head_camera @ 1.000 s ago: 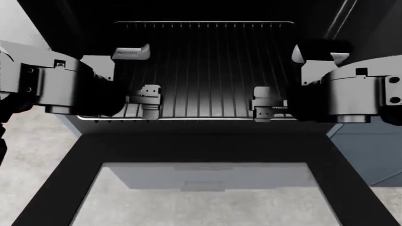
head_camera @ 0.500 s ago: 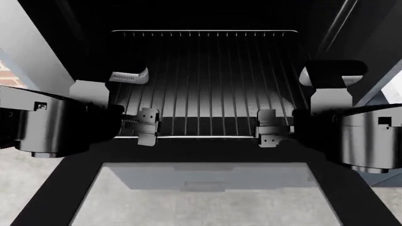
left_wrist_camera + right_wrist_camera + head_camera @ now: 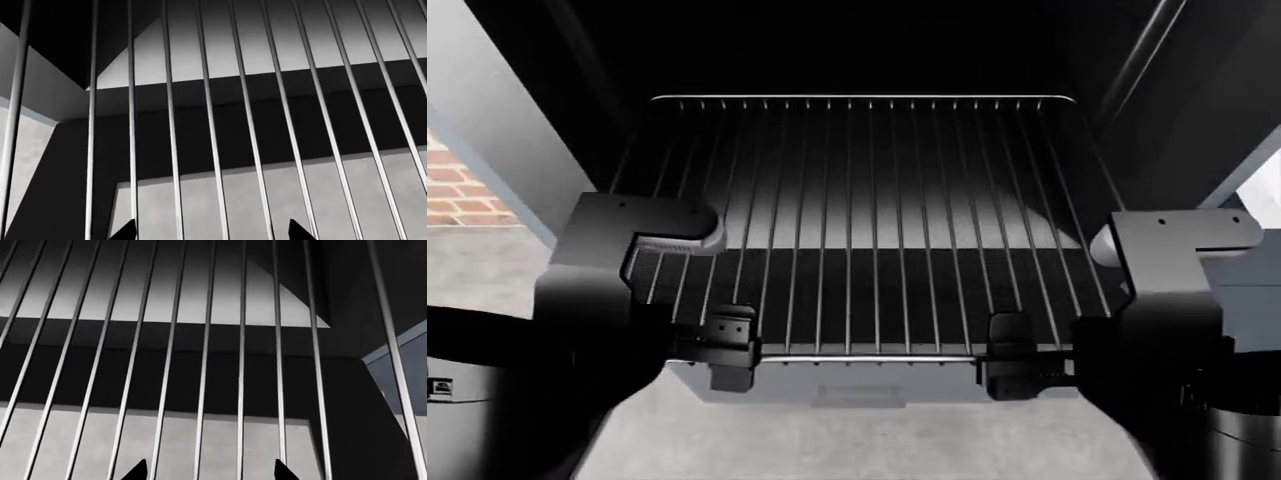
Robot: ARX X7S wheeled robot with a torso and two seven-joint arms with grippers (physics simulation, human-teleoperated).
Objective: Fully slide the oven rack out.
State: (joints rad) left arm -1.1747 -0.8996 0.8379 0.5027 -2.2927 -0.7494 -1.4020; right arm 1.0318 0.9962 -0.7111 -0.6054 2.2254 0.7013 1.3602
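Observation:
The oven rack (image 3: 868,220), a silver wire grid, sticks far out of the dark oven cavity (image 3: 854,50). My left gripper (image 3: 731,350) and right gripper (image 3: 1010,362) sit at its front bar, left and right of centre. In the left wrist view the rack rods (image 3: 207,100) run close before the camera. The left gripper (image 3: 213,232) shows only two dark tips set wide apart, with rods crossing the gap. The right wrist view shows the same rods (image 3: 241,340), and the right gripper (image 3: 208,471) has its tips wide apart.
The open black oven door (image 3: 73,175) lies below the rack, seen through the rods; it also shows in the right wrist view (image 3: 353,405). Grey floor (image 3: 868,450) is below. A brick wall (image 3: 467,190) shows at the left. My bulky arms flank the rack.
The rack has slid out toward me with both grippers at its front bar. Its front edge is now much lower in the head view, over the door.

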